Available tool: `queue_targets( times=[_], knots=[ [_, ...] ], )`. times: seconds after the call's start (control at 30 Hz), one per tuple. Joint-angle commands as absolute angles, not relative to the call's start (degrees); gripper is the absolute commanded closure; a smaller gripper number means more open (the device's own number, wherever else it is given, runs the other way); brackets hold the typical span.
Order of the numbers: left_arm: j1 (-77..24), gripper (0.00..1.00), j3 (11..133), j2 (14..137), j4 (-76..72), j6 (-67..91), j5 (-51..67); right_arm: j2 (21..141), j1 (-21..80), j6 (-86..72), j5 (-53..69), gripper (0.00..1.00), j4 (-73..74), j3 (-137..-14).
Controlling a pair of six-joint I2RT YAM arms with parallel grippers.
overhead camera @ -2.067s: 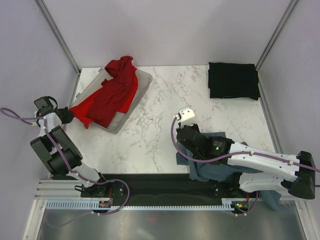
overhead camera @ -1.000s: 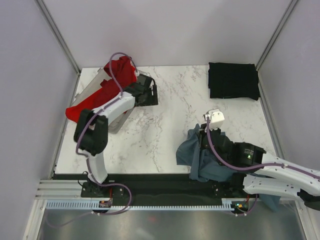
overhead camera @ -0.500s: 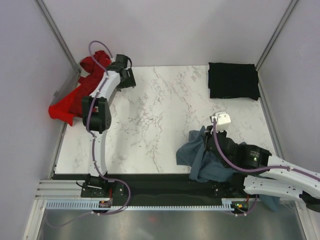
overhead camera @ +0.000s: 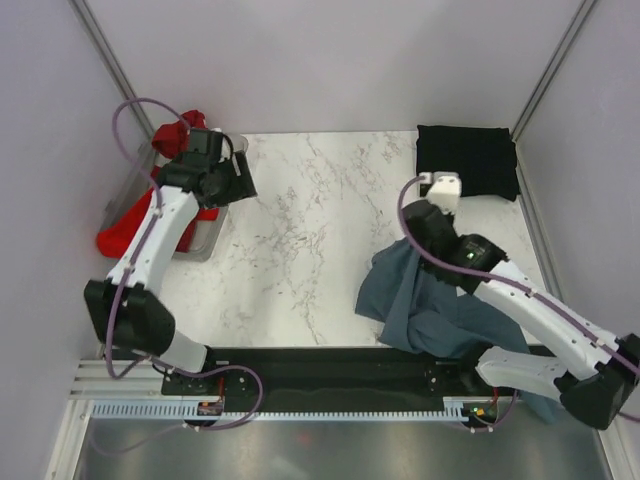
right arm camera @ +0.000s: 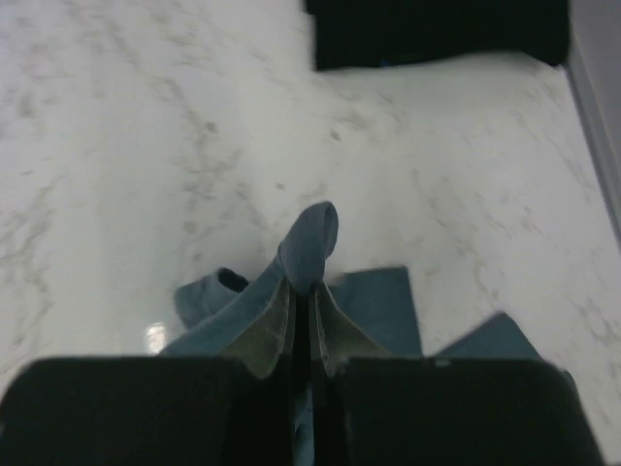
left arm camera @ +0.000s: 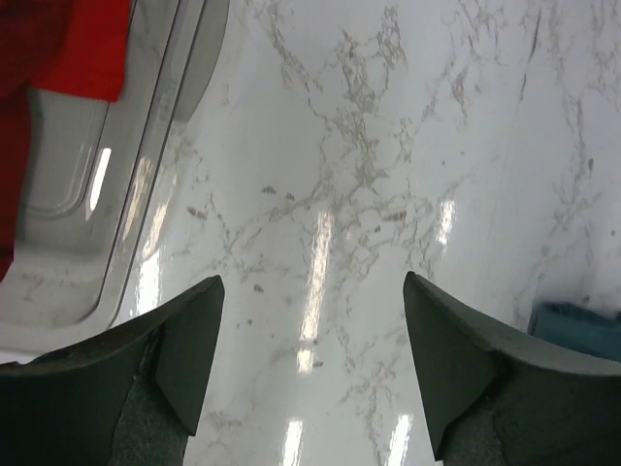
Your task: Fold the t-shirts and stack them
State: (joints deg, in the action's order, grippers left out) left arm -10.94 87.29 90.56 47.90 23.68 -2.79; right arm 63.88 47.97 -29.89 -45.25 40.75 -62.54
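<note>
The red t-shirt (overhead camera: 122, 232) lies bunched at the table's far left, draped over the clear bin; a corner of it (left arm camera: 68, 49) shows in the left wrist view. My left gripper (overhead camera: 238, 184) hovers open beside it over bare marble, with nothing between its fingers (left arm camera: 189, 340). The black t-shirt (overhead camera: 467, 160) lies folded at the back right, and its edge (right arm camera: 437, 29) shows in the right wrist view. My right gripper (overhead camera: 420, 238) is shut on a fold of the blue-grey t-shirt (right arm camera: 310, 238), which hangs from it, the rest (overhead camera: 420, 305) trailing onto the table's near edge.
The clear plastic bin (overhead camera: 196, 240) sits at the left table edge under the red cloth; its rim (left arm camera: 146, 184) is just left of my left gripper. Frame posts and purple walls close in the back and sides.
The left arm swung across the bin and red shirt, shoving them left, and now sits higher beside them. The right gripper carried the blue-grey shirt up and back toward the black one.
</note>
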Motion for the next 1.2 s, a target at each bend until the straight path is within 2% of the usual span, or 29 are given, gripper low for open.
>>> queue_targets(
  times=[0.0, 0.07, 0.1, 0.13, 0.17, 0.27, 0.33, 0.5, 0.73, 0.93, 1.03, 1.07, 1.17],
  knots=[
    [-10.11, 0.19, 78.44, 80.36, 48.34, 23.03, 2.62, 59.94, 28.39, -26.47, -40.89, 1.00, 39.57, -59.34],
    [-10.02, 0.19, 74.29, 73.24, 47.81, 23.03, 4.04, 60.55, 18.77, -22.25, -34.74, 0.94, 38.06, -58.71],
    [-10.02, 0.19, 70.09, 71.21, 47.64, 22.94, 5.26, 61.43, 9.50, -21.28, -32.19, 0.77, 37.53, -59.06],
    [-10.02, 0.19, 68.05, 67.19, 47.20, 22.59, 5.88, 63.70, 5.23, -19.36, -25.12, 0.47, 37.53, -60.37],
    [-10.11, 0.19, 66.11, 65.67, 47.20, 22.33, 6.41, 64.76, 2.49, -19.77, -23.83, 0.03, 38.23, -61.25],
    [-10.11, 0.19, 58.99, 60.23, 46.50, 20.66, 6.51, 66.62, 1.49, -22.91, -13.94, 0.02, 39.28, -64.33],
    [-10.02, 0.20, 54.86, 58.46, 46.06, 19.95, 5.89, 64.34, 4.46, -24.86, -8.99, 0.02, 37.01, -63.38],
    [-10.55, 0.21, 52.21, 52.31, 43.96, 21.00, 4.49, 68.36, 24.39, -31.71, -12.83, 0.02, 37.18, -62.93],
    [-10.63, 0.20, 46.85, 45.54, 39.46, 22.24, 1.06, 76.28, 34.36, -35.94, -15.98, 0.04, 31.47, -57.13],
    [-10.63, 0.20, 46.49, 44.91, 39.37, 22.32, 0.70, 87.00, 36.83, -34.46, -16.43, 0.14, 29.97, -58.97],
    [-10.63, 0.20, 46.49, 44.47, 39.37, 22.41, 0.35, 90.17, 36.83, -33.58, -17.57, 0.22, 29.53, -59.15],
    [-10.63, 0.20, 46.41, 44.30, 39.29, 22.41, 0.18, 90.61, 36.91, -33.23, -17.67, 0.29, 29.53, -59.24],
    [-10.63, 0.20, 46.23, 43.95, 39.37, 22.50, 0.26, 92.37, 36.91, -33.75, -17.49, 0.32, 28.66, -57.93]
  ],
)
